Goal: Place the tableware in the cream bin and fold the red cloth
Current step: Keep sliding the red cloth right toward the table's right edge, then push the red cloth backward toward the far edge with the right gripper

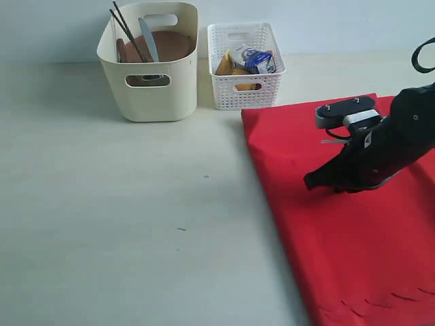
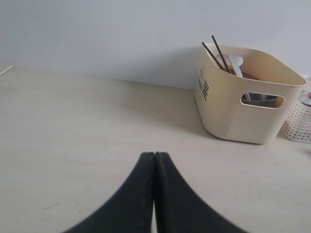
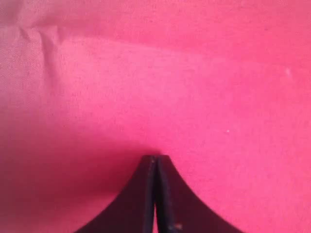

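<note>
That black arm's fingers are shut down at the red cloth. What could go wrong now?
The right arm's fingers are shut over a middle stretch of the red cloth, not an edge. They pinch no fabric, so a lift would come up empty. The cloth's far corner lies near the white lattice basket, so a pull that way could nudge it.

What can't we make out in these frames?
- Cream bin contents, exterior view: its wall hides most of what lies below the chopsticks, knife and brown plate.
- Red cloth, exterior view: cut off by the right and bottom edges.
- Right pincer, right wrist view: shut over the cloth; the fabric beneath it is hidden.
</note>
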You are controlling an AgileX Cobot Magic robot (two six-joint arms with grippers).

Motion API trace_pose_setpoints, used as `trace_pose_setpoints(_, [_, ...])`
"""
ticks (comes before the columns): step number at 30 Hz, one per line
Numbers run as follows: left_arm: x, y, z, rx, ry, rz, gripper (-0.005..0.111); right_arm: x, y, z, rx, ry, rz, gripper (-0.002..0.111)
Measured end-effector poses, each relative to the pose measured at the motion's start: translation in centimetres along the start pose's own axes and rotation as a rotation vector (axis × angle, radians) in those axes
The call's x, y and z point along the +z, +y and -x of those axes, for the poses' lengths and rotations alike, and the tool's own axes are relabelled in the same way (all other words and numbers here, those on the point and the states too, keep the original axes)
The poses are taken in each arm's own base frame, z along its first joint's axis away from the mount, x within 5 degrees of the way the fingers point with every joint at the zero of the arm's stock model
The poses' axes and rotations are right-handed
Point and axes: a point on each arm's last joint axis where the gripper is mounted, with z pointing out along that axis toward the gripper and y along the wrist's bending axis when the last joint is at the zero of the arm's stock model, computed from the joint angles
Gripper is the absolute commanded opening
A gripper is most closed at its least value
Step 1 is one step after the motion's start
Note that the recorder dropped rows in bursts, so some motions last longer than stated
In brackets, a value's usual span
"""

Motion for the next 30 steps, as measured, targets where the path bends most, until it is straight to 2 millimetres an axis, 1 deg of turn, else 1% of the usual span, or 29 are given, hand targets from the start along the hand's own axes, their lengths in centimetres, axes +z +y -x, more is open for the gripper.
trace_pose_setpoints(2, [0.0, 0.0, 0.0, 0.000, 0.000, 0.000, 0.002, 0.3, -0.9, 0.4, 0.023, -0.010, -0.020, 0.000])
trace_pose_setpoints(5, [0.0, 0.0, 0.0, 0.000, 0.000, 0.000, 0.002, 0.4, -2.9, 0.7, 0.087, -0.019, -0.062, 0.000])
trace_pose_setpoints(8, [0.0, 0.0, 0.0, 0.000, 0.002, 0.001, 0.002, 0.3, -5.1, 0.5, 0.151, -0.024, -0.109, 0.000])
trace_pose_setpoints(11, [0.0, 0.0, 0.0, 0.000, 0.002, 0.001, 0.002, 0.2, -6.6, 0.3, 0.204, -0.036, -0.135, 0.000])
trace_pose_setpoints(16, [0.0, 0.0, 0.0, 0.000, 0.002, 0.001, 0.002, 0.1, -8.1, 1.2, 0.240, -0.032, -0.167, 0.000])
trace_pose_setpoints(20, [0.0, 0.0, 0.0, 0.000, 0.002, 0.001, 0.002, -0.1, -8.4, 2.0, 0.238, -0.011, -0.179, 0.000])
trace_pose_setpoints(23, [0.0, 0.0, 0.0, 0.000, 0.002, 0.001, 0.002, -0.3, -8.5, 1.9, 0.221, 0.020, -0.184, 0.000])
trace_pose_setpoints(25, [0.0, 0.0, 0.0, 0.000, 0.002, 0.001, 0.002, -1.2, -8.5, 1.8, 0.217, 0.030, -0.193, 0.000])
trace_pose_setpoints(26, [0.0, 0.0, 0.0, 0.000, 0.002, 0.001, 0.002, -1.9, -8.5, 1.9, 0.220, 0.018, -0.197, 0.000])
trace_pose_setpoints(30, [0.0, 0.0, 0.0, 0.000, 0.002, 0.001, 0.002, -5.8, -8.5, 2.3, 0.241, -0.055, -0.214, 0.000])
